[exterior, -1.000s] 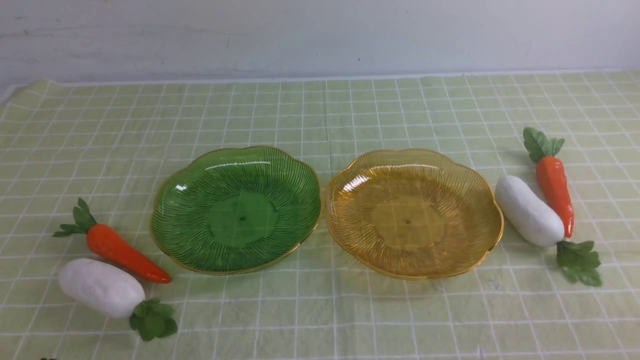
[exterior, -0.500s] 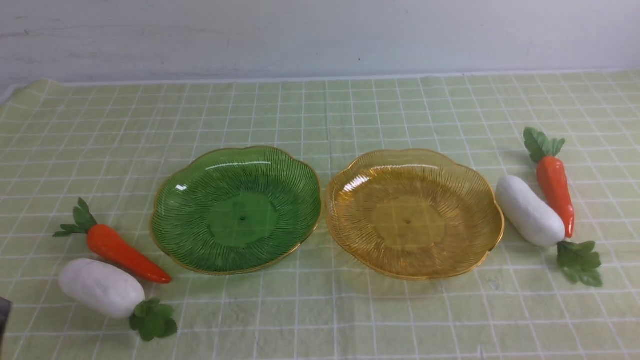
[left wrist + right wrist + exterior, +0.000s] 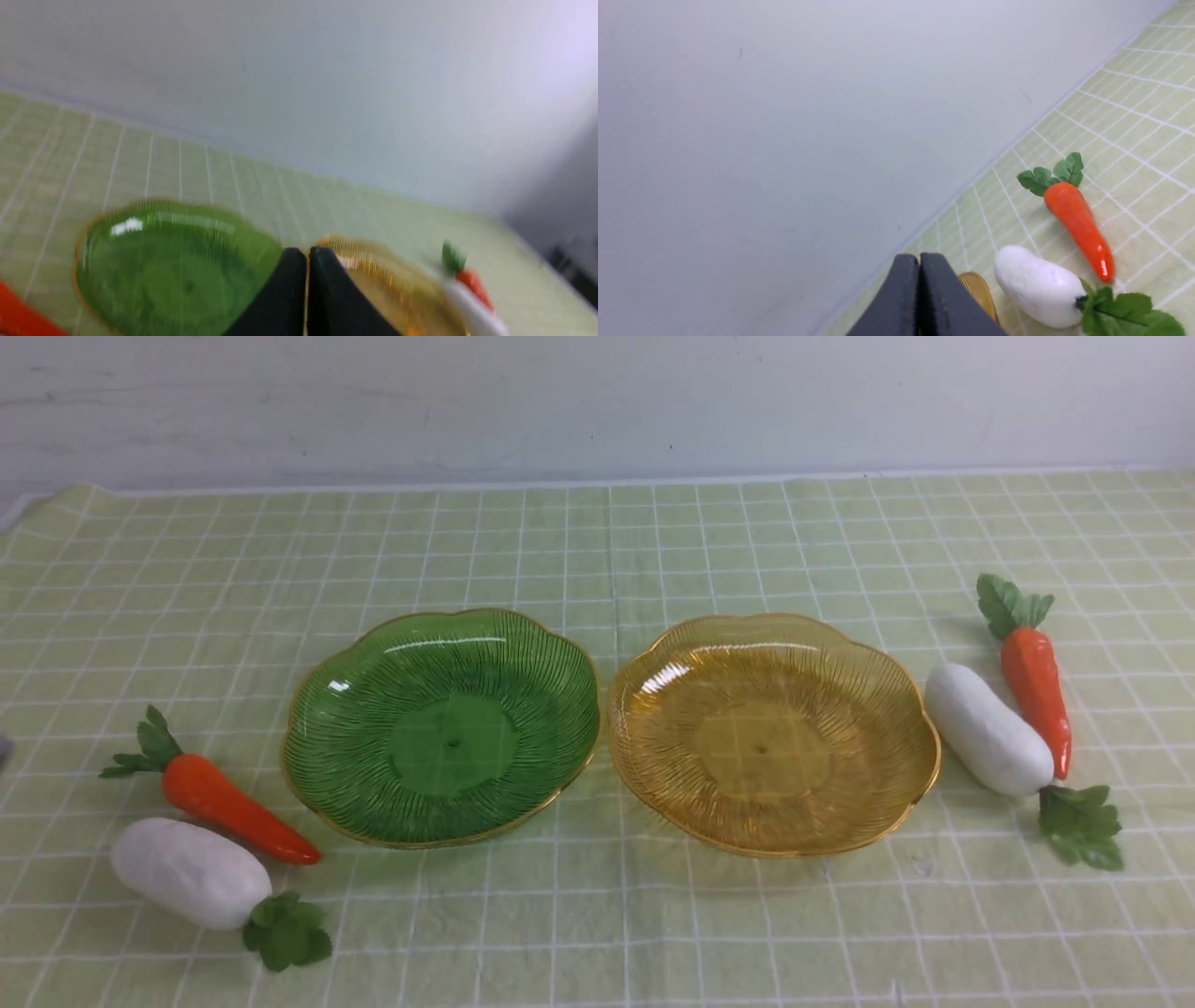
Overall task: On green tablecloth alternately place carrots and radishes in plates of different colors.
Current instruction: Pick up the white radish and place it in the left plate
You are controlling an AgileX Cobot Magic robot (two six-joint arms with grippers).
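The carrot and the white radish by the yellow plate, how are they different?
The carrot is orange, shiny and slim with a pointed tip; the radish is white, dull and plump. The carrot's leaves point away from the robot, the radish's toward it. The radish lies nearer the yellow plate than the carrot. Both lie side by side on the cloth.

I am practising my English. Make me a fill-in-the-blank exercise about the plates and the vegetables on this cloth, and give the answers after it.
1. The green plate and the amber plate are both ____ inside.
2. The amber plate stands to the ____ of the green plate.
3. The left carrot and the left radish lie nearest the ____ plate.
4. In all, ____ vegetables lie on the green tablecloth.

Missing words: empty; right; green; four.
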